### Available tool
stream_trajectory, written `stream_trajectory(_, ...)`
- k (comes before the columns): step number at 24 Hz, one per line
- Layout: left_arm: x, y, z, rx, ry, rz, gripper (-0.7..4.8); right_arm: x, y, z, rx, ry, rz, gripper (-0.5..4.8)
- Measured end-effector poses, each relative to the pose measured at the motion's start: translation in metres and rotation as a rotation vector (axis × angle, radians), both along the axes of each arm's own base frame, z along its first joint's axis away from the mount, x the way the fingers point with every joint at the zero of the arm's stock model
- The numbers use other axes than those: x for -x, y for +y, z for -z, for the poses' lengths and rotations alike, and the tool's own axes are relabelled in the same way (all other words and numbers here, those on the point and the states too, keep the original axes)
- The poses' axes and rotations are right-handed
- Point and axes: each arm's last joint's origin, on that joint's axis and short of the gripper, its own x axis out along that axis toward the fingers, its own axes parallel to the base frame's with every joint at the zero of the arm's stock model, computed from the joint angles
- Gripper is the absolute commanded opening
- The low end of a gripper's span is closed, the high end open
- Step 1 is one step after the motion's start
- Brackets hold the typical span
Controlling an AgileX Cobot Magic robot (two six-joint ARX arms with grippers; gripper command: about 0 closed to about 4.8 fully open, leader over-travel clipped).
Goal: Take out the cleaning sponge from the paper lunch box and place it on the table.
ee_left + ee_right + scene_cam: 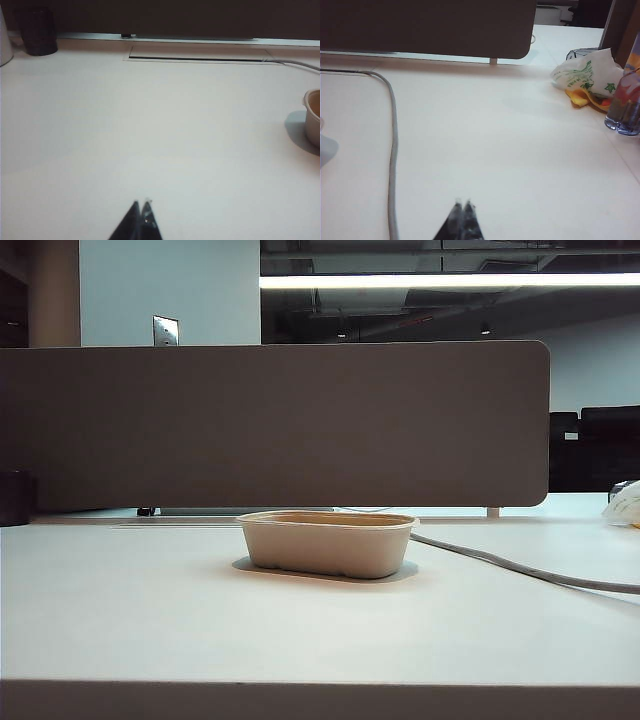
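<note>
Paper lunch box (328,544) sits mid-frame on the white surface (150,610); I cannot see the sponge inside.
A grey cable (520,567) runs off right. My left tool (141,204) and right tool (462,204) hang over bare surface, both pressed together, holding nothing.

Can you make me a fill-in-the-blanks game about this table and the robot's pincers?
1. The paper lunch box sits on the white ____.
2. The grey cable runs off toward the ____ side of the exterior view.
3. The left pincer and the right pincer are both ____.
4. Behind the box stands a grey-brown ____.

Missing words: table; right; shut; partition panel
</note>
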Motion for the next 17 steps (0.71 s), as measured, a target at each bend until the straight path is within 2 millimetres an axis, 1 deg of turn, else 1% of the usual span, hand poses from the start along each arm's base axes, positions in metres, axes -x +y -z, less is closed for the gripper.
stream_trajectory(7,0.000,0.000,0.000,0.000,0.000,0.000,-0.05,0.000,0.000,0.000,0.000,0.000,0.000,-0.04)
stream_trajectory(9,0.000,-0.002,0.000,0.000,0.000,0.023,-0.05,0.000,0.000,0.000,0.000,0.000,0.000,-0.04)
stream_trajectory(11,0.000,-0.009,0.000,-0.001,0.000,0.088,-0.05,0.000,0.000,0.000,0.000,0.000,0.000,-0.04)
stream_trajectory(13,0.001,-0.018,0.000,-0.001,0.000,0.188,-0.05,0.000,0.000,0.000,-0.009,0.000,-0.002,-0.03)
stream_trajectory(15,0.004,-0.028,0.000,-0.001,0.001,0.290,-0.05,0.000,0.000,0.000,-0.079,0.002,0.002,0.00)
stream_trajectory(16,0.006,-0.035,0.000,-0.001,0.005,0.364,-0.05,0.000,0.000,0.000,-0.155,0.004,0.006,0.00)
stream_trajectory(17,0.007,-0.038,0.001,-0.002,0.008,0.399,-0.05,0.000,0.000,0.000,-0.208,0.006,0.009,0.00)
